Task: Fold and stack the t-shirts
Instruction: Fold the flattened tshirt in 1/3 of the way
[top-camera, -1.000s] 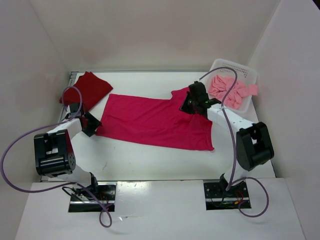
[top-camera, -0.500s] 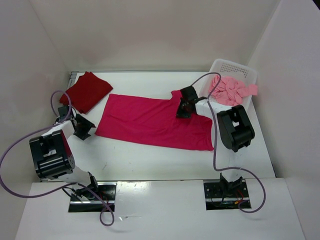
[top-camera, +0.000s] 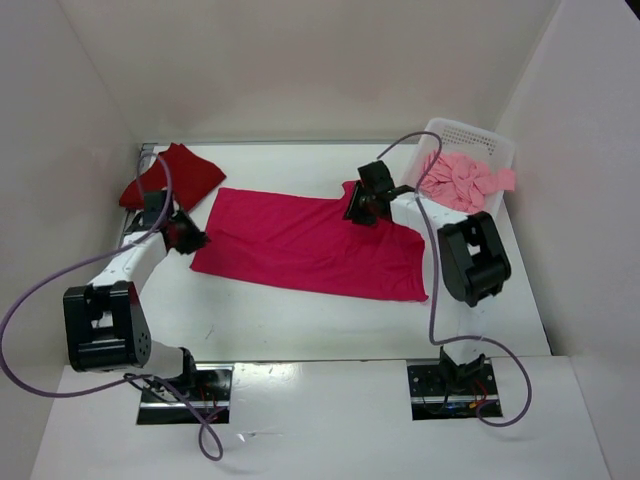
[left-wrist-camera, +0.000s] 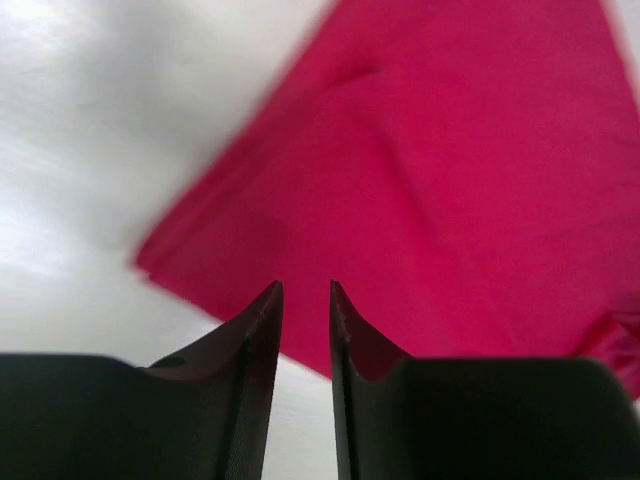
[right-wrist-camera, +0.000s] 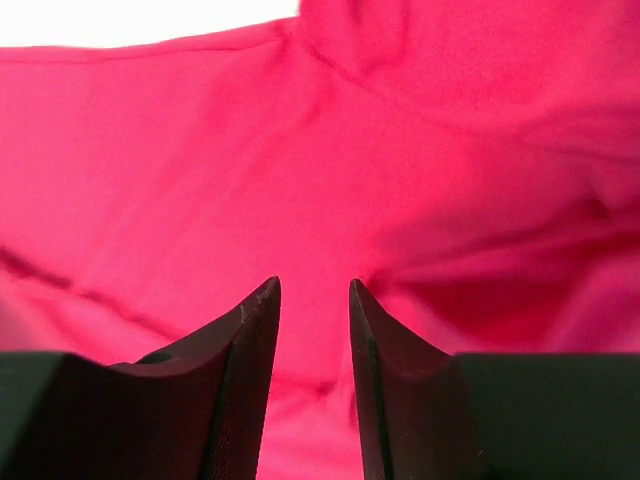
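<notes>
Easily spoiled from here: closing too shallow at the edge and catching a single layer, or lifting the two ends unevenly, and so dragging the crimson-pink shirt (top-camera: 310, 245) into a skewed, bunched fold. Worth seating both grips well onto the cloth before any lift.

At the left gripper (left-wrist-camera: 305, 288): parted to a narrow slit, pinching nothing, poised just over that shirt's left edge, where cloth meets the white table (top-camera: 300, 320).

At the right gripper (right-wrist-camera: 313, 283): spread slightly wider, likewise empty, hanging close over the shirt's far right end near the collar; touching or not, cannot tell.

Around them: crimson-pink shirt lying flat, folded in half lengthwise. Near its far left corner, the dark red shirt (top-camera: 175, 175), seemingly folded. Beyond its far right corner, the salmon shirt (top-camera: 462, 182), crumpled in the basket (top-camera: 470, 133).
</notes>
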